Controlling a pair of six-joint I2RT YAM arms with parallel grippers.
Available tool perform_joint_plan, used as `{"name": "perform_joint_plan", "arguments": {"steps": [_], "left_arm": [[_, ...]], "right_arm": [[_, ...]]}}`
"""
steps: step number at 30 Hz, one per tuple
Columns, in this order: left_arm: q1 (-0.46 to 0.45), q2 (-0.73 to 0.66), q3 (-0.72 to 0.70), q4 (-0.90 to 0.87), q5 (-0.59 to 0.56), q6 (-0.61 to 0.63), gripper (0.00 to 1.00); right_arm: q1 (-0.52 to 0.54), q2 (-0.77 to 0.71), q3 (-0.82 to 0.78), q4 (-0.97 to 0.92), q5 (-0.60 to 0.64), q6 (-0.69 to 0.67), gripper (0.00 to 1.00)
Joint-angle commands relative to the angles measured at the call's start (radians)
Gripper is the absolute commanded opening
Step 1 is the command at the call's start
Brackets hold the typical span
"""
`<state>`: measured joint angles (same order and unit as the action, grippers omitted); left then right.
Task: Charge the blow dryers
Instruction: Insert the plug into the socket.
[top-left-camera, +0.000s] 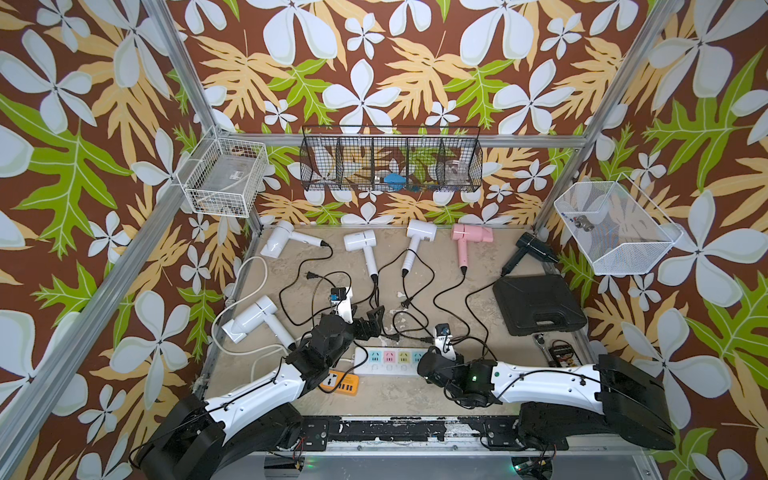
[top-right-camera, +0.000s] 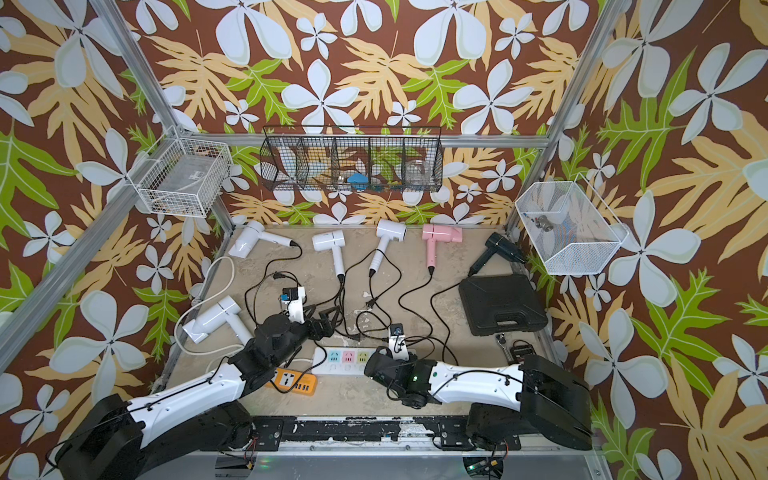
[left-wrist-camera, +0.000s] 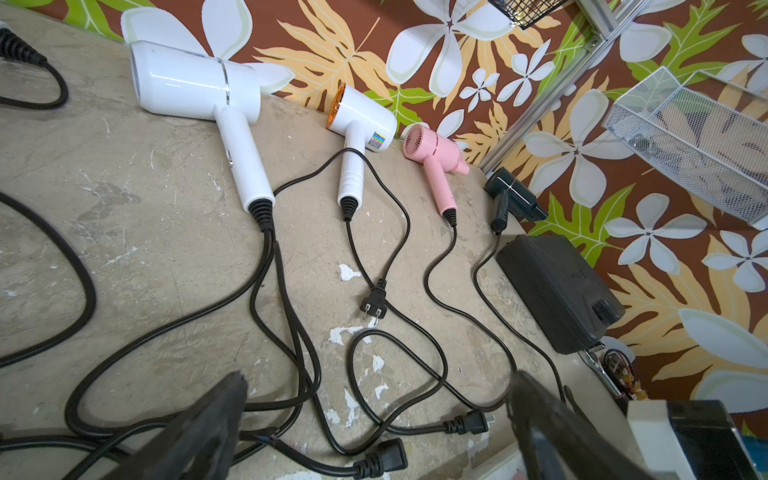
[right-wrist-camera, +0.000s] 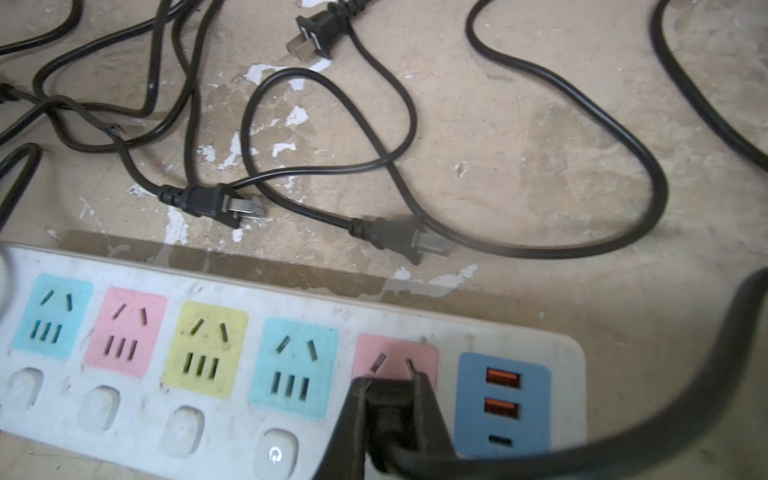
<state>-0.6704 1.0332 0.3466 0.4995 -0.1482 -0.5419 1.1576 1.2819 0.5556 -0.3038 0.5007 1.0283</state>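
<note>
Right gripper (right-wrist-camera: 390, 384): narrow, clamped on a black plug (right-wrist-camera: 388, 409) over the end pink socket of the white strip (right-wrist-camera: 228, 434). Only the right wrist view shows this grip; in both top views the wrist hides the jaws. Prongs seated or not: cannot tell. Loose plugs (right-wrist-camera: 208, 201) lie on the table just beyond the strip.

Left gripper (top-left-camera: 372, 321): jaws wide, holding nothing, above tangled cords (left-wrist-camera: 291, 291). Its wrist view shows an orange grille on one white dryer (left-wrist-camera: 361, 116) and a fan grille on the pink dryer (left-wrist-camera: 434, 149), details lost from above.

Dryers (top-left-camera: 361, 243): five lie in a row along the back wall, three white, pink, then the black dryer (top-left-camera: 534, 247). A sixth dryer (top-left-camera: 253, 318), white, lies near the left edge, seen only in the top views.

Table (top-left-camera: 395, 395): beige, worn, paint flaked. Orange strip (top-left-camera: 349, 380) beside the left arm; black case (top-left-camera: 538, 305) at right. Floral paper covers every wall; wire baskets (top-left-camera: 390, 160) hang on them.
</note>
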Motion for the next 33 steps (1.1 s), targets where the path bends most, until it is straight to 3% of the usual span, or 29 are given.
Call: {"name": "perform_joint_plan", "arguments": {"steps": [1,7,10,15,26,33], "left_arm": [[0.000,0.004,-0.001,0.029,0.015,0.008,1.00],[0.000,0.016,0.001,0.036,0.027,0.010,1.00],[0.000,0.028,0.002,0.050,0.054,0.015,1.00],[0.000,0.027,-0.003,0.084,0.108,0.027,1.00],[-0.030,-0.141,-0.101,0.207,0.164,0.076,1.00],[-0.034,-0.205,-0.139,0.226,0.145,0.105,1.00]], "right_arm": [[-0.016,-0.013,-0.020,-0.256,-0.086,-0.018,0.00],[-0.026,-0.022,-0.004,-0.239,-0.090,-0.043,0.00],[-0.031,-0.038,0.020,-0.244,-0.087,-0.066,0.21],[-0.046,-0.105,0.071,-0.265,-0.084,-0.115,0.45],[-0.055,-0.305,0.201,-0.241,-0.111,-0.284,0.99],[-0.114,-0.347,0.289,-0.263,-0.197,-0.353,1.00]]}}
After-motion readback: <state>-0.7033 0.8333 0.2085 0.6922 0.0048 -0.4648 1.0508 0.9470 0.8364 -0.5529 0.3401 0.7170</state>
